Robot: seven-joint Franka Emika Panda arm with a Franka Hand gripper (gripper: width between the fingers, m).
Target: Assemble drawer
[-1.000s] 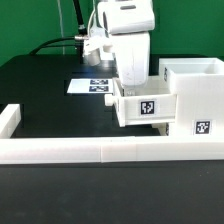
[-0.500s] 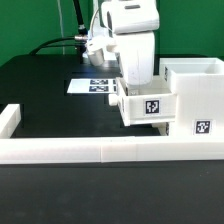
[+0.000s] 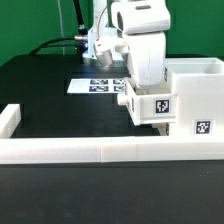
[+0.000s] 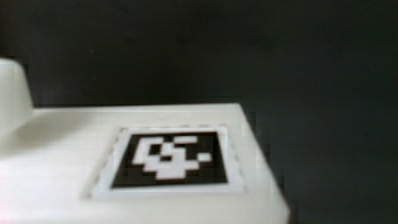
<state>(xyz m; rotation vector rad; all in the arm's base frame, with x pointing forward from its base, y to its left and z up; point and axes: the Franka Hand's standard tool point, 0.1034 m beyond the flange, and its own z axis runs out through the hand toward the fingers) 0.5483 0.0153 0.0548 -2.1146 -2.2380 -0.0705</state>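
Tray [image 3: 150,104]: held upright against the shell [image 3: 195,95] at its 9 o'clock, tagged face camera-ward. Gripper [image 3: 143,82]: holding the tray; open or shut can't be seen.

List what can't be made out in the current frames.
- Claw: exterior view, hidden behind the arm's white housing and the tray; open or shut unknown. Not in the wrist view.
- Big shell: cut off by the exterior view's right edge.
- Marker board: partly hidden by the arm.
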